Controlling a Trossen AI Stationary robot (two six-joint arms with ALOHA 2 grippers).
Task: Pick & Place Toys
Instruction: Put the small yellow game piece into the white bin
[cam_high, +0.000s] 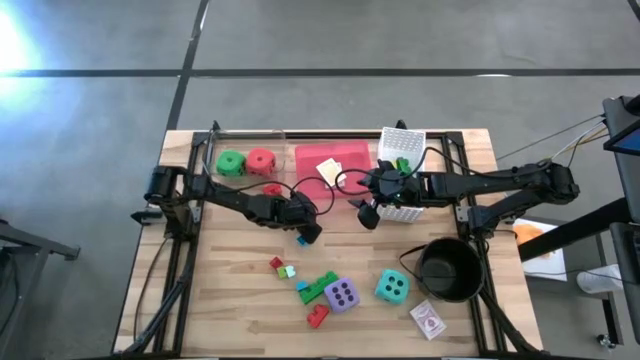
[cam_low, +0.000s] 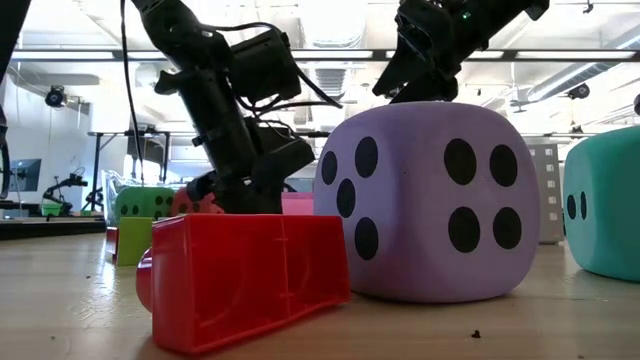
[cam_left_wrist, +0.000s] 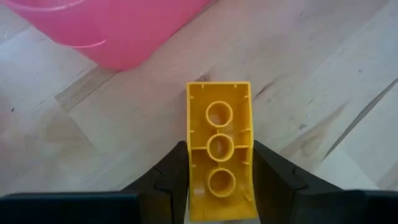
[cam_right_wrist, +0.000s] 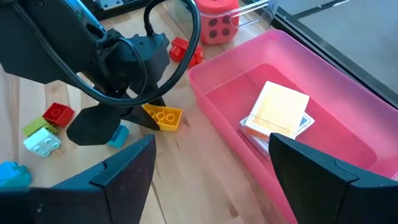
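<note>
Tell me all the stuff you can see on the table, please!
Soft dice: four; green and red at the far left, purple and teal near the front.
Pink tray: one, far middle, holding card packs.
Card pack: one more, front right.
White mesh basket: one, far right.
Black pot: one, right.
Small bricks: several, mixed colours, front middle.
Yellow brick: one, between the left fingers.
Left gripper: shut on the yellow brick.
Right gripper: open, beside the tray.
</note>
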